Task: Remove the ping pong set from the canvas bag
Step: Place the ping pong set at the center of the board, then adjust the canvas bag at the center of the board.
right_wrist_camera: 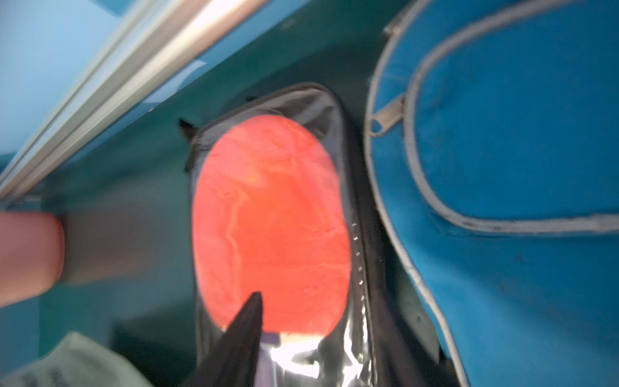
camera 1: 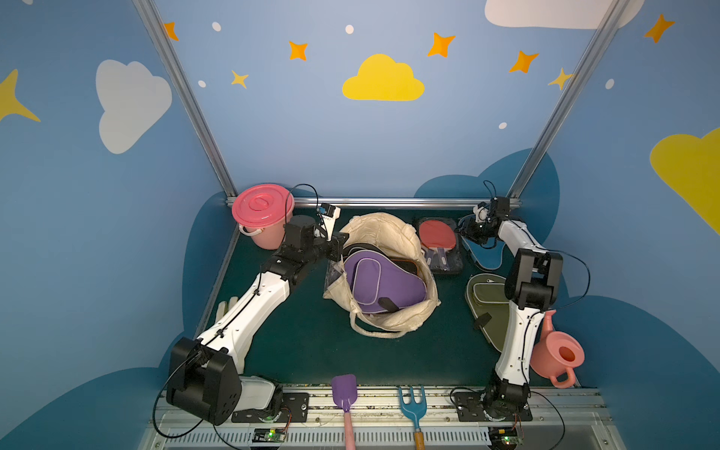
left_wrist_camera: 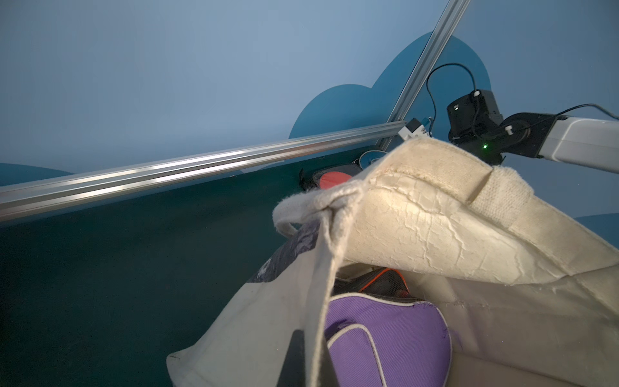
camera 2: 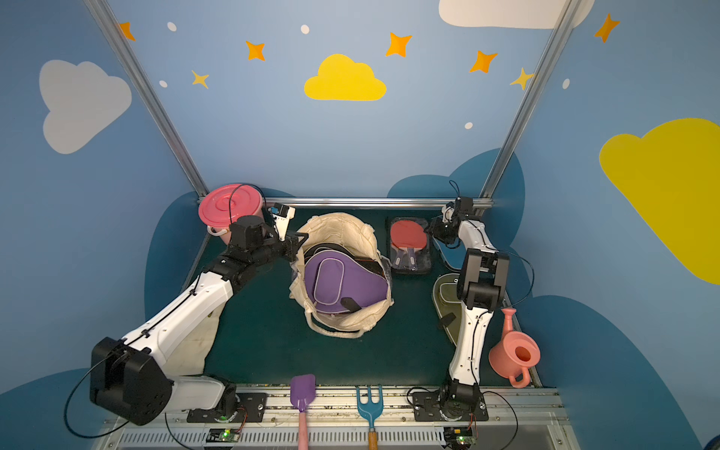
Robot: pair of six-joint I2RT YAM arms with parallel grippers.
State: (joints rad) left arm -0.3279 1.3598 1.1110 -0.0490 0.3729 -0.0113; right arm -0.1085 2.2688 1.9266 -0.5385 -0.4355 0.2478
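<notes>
In the middle of the table [camera 1: 304,350], a little toward its far edge, the canvas bag [camera 1: 389,233] [camera 2: 343,230] sits slumped with its mouth open upward. A purple cover [camera 1: 374,280] [camera 2: 343,280] lies on top inside it, and the left wrist view shows a black case with orange trim [left_wrist_camera: 378,284] tucked behind that cover, deeper in the bag. The left fingers [camera 1: 338,249] [left_wrist_camera: 294,355] are at the bag's left rim, closed tight on the cloth, which runs up taut between them. Toward the far right corner a clear-packed red paddle [camera 1: 436,235] [right_wrist_camera: 271,217] lies flat on the table just beside the bag, with a blue cover [camera 1: 487,259] [right_wrist_camera: 502,134] just to its right. An olive cover [camera 1: 487,300] lies along the right edge, partly under the right arm. The right fingers [camera 1: 464,229] are above the gap between the red paddle and the blue cover. The right wrist view is blurred and shows only one dark finger [right_wrist_camera: 244,335] clearly, over the paddle's pack, so I cannot tell how wide they stand. A pink bucket [camera 1: 261,210] stands in the far left corner, a pink watering can [camera 1: 557,354] sits at the right edge, and a purple shovel [camera 1: 344,389] and a blue rake [camera 1: 412,401] lie at the near edge.
</notes>
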